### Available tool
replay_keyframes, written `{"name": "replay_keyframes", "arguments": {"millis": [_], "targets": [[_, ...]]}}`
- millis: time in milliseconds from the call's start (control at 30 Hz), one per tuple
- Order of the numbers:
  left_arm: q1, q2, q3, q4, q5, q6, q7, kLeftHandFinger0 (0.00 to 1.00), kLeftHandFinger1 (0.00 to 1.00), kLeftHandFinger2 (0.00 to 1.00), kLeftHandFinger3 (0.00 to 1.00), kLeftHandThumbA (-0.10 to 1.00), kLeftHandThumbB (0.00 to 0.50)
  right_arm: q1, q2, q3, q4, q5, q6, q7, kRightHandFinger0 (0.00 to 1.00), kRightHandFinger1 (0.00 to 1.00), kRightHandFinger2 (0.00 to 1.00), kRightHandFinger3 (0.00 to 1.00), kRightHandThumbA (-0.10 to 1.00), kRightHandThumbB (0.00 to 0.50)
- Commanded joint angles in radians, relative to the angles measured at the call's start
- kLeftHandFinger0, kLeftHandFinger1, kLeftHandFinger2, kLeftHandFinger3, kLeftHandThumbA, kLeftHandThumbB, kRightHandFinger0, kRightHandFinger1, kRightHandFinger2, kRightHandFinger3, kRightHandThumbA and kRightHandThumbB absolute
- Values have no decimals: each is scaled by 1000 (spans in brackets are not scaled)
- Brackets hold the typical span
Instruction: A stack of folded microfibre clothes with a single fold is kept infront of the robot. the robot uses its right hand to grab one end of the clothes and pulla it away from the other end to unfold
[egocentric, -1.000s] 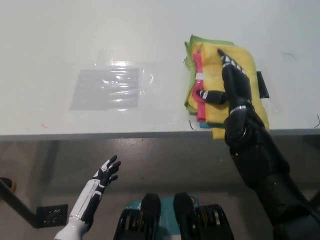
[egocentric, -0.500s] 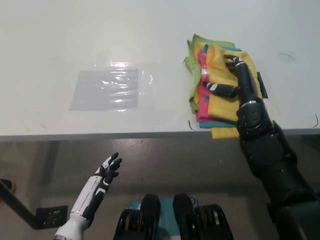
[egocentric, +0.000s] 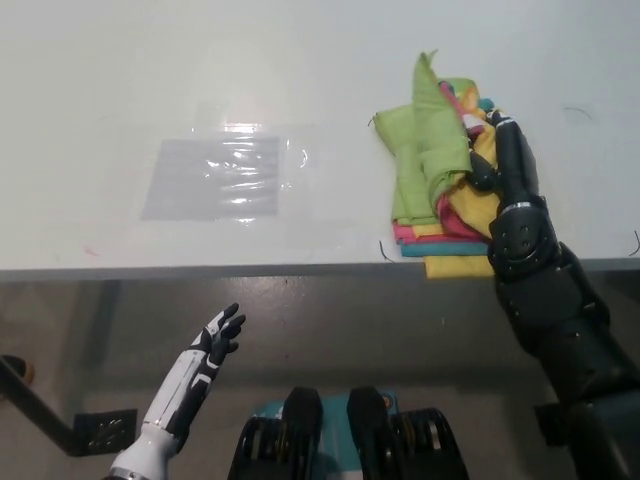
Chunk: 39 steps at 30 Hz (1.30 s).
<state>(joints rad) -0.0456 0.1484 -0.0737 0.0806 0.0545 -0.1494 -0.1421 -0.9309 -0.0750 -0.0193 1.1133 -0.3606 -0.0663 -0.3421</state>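
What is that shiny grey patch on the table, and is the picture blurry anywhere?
Head view: the shiny patch is a clear plastic sheet lying flat on the white table, catching overhead glare. The stack of coloured cloths and the black right hand look slightly soft. The white left hand, below the table edge, sits in dimmer light.

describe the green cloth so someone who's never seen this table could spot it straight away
On the white table, look at the right end near the front edge, where a stack of folded microfibre cloths sits under the black right robot hand. The lime green microfibre cloth is the crumpled top piece on the stack's left side, one corner pointing up and away; the layers below it are yellow, pink and teal.
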Motion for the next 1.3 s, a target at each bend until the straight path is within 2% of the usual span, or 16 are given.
{"name": "replay_keyframes", "arguments": {"millis": [0,133,200,333,467,567,600,633,667,700,733,800,867,967,1133,1267], "targets": [[-14,11,-2,-15,4,-11,-5,1000,1000,1000,1000,989,296,27,-3,-37,11,71,-50,-75,84,483,813,718,-100,191],[-2,11,-4,-14,9,-19,-4,1000,1000,1000,1000,991,285,45,30,-322,-28,459,-224,151,37,473,804,747,-100,170],[2,11,-3,-12,7,-20,-5,1000,1000,1000,1000,992,283,38,50,-445,-57,596,-189,201,1,428,828,790,-100,162],[1,12,-2,-4,11,-26,0,1000,1000,1000,1000,991,279,15,49,-692,-155,873,8,266,0,122,601,997,-100,105],[1,12,-3,-8,24,-16,5,1000,1000,1000,1000,1000,272,18,4,-770,-155,921,68,308,0,132,578,922,-100,84],[5,13,-4,-5,26,-20,5,1000,1000,1000,1000,1000,262,35,-26,-760,-147,850,7,266,5,256,661,761,11,84],[5,14,-4,-6,27,-11,5,1000,1000,1000,1000,1000,275,50,-27,-755,-172,843,3,279,307,633,954,982,204,127],[5,14,-4,-7,30,-11,7,1000,1000,1000,1000,1000,276,66,-28,-738,-195,826,-16,302,561,918,1000,1000,313,145],[5,15,-3,-6,32,-10,8,1000,1000,1000,1000,1000,277,81,-31,-717,-214,800,-30,320,889,1000,1000,1000,430,159],[5,15,-3,-6,32,-10,7,1000,1000,1000,1000,1000,277,82,-31,-719,-216,797,-29,322,885,1000,1000,1000,434,161],[2,17,-3,-6,36,-8,8,1000,1000,1000,1000,1000,283,107,-45,-661,-237,717,-67,317,1000,1000,1000,1000,615,175],[-1,17,-4,-1,40,-13,8,1000,1000,1000,1000,1000,280,142,-66,-589,-268,620,-136,312,1000,1000,1000,1000,838,191],[-1,17,-3,3,40,-17,8,1000,1000,1000,1000,1000,287,166,-71,-559,-322,597,-144,302,1000,1000,1000,1000,887,217],[0,15,-1,5,32,-13,5,1000,1000,1000,1000,1000,285,211,-79,-499,-446,545,-162,274,1000,1000,1000,1000,970,117],[2,16,-5,-1,38,-8,4,1000,1000,1000,1000,1000,274,268,-91,-412,-666,452,-149,198,1000,1000,1000,1000,996,126],[-1,16,-4,1,41,-2,8,1000,1000,1000,1000,1000,292,295,-101,-364,-865,350,-87,135,1000,1000,1000,1000,1000,233]]}}
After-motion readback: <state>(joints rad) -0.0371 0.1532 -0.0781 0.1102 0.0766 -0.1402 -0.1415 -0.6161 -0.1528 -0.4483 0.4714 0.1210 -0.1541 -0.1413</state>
